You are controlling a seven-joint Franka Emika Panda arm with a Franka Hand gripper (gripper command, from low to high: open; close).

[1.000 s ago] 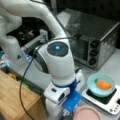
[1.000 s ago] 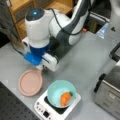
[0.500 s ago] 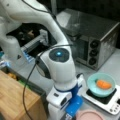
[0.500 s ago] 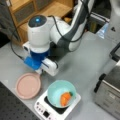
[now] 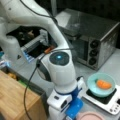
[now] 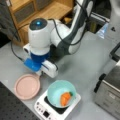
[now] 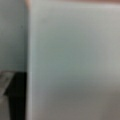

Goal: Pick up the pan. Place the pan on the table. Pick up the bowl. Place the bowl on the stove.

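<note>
1. Progress looks close to complete: the pink pan (image 6: 27, 86) is held in the claw, being lowered to the grey bench (image 6: 82, 67), off the stove and just beside it toward a front view's left, and the teal bowl (image 6: 61, 93) sits on the black plate of the white stove (image 6: 45, 111).
2. In both front views the bowl rests squarely on the cooktop, with an orange carrot-like piece (image 6: 65, 98) lying inside it. Judged from how things lie, all steps but placing the pan appear carried out.
3. The claw (image 6: 40, 72) is under the arm's blue-and-white wrist, low over the bench at the pan's rim. It is clenched on the pan's rim.
4. The wrist view gives only a pale grey surface and a dark corner at the bottom left, with no jaw detail.
5. Around the work: a steel toaster oven (image 5: 97, 42) stands behind the stove in a front view, its door handle near the stove's corner; a wooden board (image 5: 15, 100) lies at the bottom left, and wooden shelving (image 6: 35, 10) sits at a front view's top left.
6. The arm's bulky wrist is what crowds the pan and bowl most closely.
</note>
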